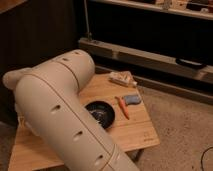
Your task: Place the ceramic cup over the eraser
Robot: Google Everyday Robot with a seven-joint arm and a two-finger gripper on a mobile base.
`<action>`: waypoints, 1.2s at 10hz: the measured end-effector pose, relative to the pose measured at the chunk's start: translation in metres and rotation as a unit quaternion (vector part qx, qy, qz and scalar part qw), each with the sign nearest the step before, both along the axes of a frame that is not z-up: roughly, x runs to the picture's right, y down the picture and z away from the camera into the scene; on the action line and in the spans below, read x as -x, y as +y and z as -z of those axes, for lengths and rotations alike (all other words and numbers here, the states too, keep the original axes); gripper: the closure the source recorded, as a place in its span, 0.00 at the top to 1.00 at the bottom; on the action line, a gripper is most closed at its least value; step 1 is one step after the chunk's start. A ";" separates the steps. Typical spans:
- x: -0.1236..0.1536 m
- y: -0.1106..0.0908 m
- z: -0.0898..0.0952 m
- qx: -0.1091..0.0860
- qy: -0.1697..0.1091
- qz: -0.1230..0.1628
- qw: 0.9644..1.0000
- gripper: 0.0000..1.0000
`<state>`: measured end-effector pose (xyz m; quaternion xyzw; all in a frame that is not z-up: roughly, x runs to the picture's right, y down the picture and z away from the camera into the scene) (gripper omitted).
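My off-white arm point(65, 110) fills the left and middle of the camera view and hides much of the wooden table point(140, 135). The gripper is hidden behind the arm. The ceramic cup and the eraser are out of view, either hidden by the arm or off the visible part of the table.
A round black bowl point(100, 114) sits mid-table next to the arm. An orange stick-shaped item point(122, 107) and a blue-grey oblong object point(132, 99) lie to its right. A pale packet point(122, 78) lies at the far edge. A dark shelf unit point(150, 30) stands behind.
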<state>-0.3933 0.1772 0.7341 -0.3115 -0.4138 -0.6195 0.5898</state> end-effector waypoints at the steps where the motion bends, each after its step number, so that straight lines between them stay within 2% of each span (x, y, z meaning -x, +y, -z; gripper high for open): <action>1: 0.000 0.000 0.000 0.000 0.000 0.000 1.000 0.18; 7: -0.001 0.000 0.000 0.000 0.000 0.000 1.000 0.74; 8: 0.000 0.000 0.000 0.000 0.000 0.000 1.000 0.79; 12: 0.000 0.000 0.000 0.000 0.000 0.000 1.000 0.80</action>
